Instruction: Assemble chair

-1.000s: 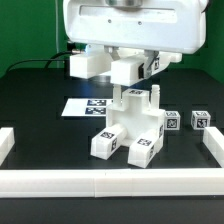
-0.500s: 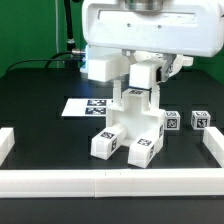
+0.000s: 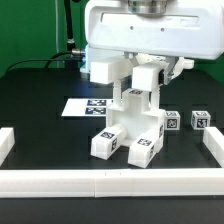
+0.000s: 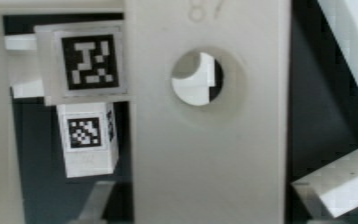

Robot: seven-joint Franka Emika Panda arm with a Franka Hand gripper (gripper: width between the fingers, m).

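We are looking at the chair standing partly built in the middle of the black table, resting on its blocky white feet, with black-and-white square tags facing the camera on the 2 front feet. The gripper is reaching down from the large white housing above and is just above the chair. Its jaws are sitting narrow and are clamping a separate white part over the chair.

In the wrist view we are seeing a flat white panel of the chair very close up, filling the middle of the picture, with a round hole through it. Beside the panel, 2 tags are showing on other white parts: the upper tag is sharp, the lower tag is brighter.

In the exterior view, the marker board is lying flat on the table behind the chair, toward that view's left. Toward that view's right, 2 small tagged parts are sitting apart from the chair: the inner loose block near it and the outer loose block just beyond. The low white border rail is running along the front edge and up both sides.
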